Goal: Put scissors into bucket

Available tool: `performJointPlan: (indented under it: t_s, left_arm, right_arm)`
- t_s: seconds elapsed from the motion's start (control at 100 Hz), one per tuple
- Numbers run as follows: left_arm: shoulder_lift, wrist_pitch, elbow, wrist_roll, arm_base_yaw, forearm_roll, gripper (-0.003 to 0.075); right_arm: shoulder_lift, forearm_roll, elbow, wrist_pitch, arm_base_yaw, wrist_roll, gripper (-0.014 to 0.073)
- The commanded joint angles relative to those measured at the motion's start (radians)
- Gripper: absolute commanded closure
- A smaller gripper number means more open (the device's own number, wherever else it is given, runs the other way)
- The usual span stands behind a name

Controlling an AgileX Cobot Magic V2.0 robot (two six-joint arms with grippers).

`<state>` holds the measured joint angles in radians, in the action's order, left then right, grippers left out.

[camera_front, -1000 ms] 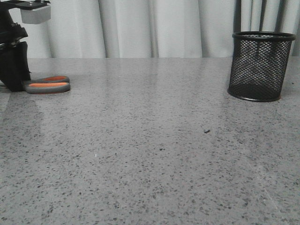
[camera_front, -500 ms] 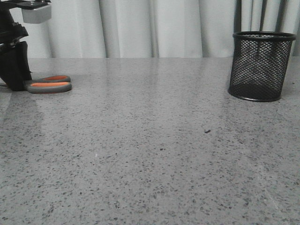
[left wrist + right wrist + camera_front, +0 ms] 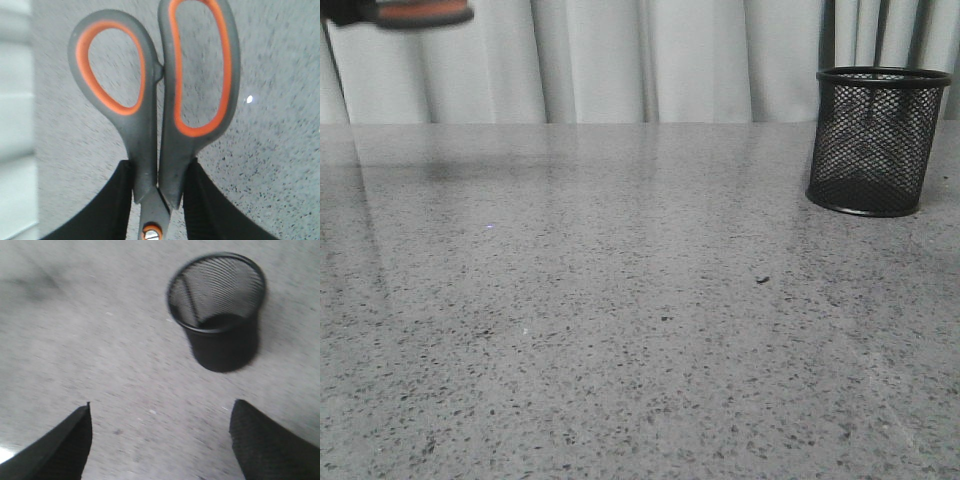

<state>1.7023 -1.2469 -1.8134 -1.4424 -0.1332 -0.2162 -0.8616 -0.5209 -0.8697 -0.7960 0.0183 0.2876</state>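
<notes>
Left claw [image 3: 157,200] clamped on the scissors [image 3: 160,100] just below the handles, raised clear of the worktop [image 3: 620,300] at far left. Right claw [image 3: 160,440] spread apart above the worktop. Bucket [image 3: 875,140] upright at far right.

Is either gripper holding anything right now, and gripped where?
The left gripper holds the scissors, pinched just above the pivot at the handle shanks. The right gripper is open, holding nothing.
</notes>
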Motion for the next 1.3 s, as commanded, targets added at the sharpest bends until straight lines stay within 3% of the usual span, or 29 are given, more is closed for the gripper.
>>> performJointPlan:
  t_s: [0.0, 0.24, 0.45, 0.87, 1.29]
  left_arm:
    - [-0.1, -0.017, -0.033, 0.036, -0.057, -0.036, 0.0724]
    - [-0.2, -0.014, -0.033, 0.106, -0.247, -0.032, 0.0724]
    - [-0.233, 0.005, -0.035, 0.233, -0.428, 0.053, 0.0724]
    - [-0.233, 0.094, -0.049, 0.378, -0.67, 0.092, 0.0724]
    - [-0.234, 0.107, -0.11, 0.393, -0.712, 0.093, 0.0724]
  right_arm:
    - [0.001, -0.182, -0.035, 0.072, -0.004, 0.108, 0.0079]
    - [0.001, -0.635, -0.035, 0.054, -0.004, 0.351, 0.0079]
    - [0.001, -0.9, -0.035, 0.018, -0.004, 0.472, 0.0079]
    - [-0.024, -0.922, -0.11, -0.012, -0.004, 0.493, 0.0079]
    - [-0.092, -0.932, -0.121, -0.083, -0.004, 0.493, 0.009]
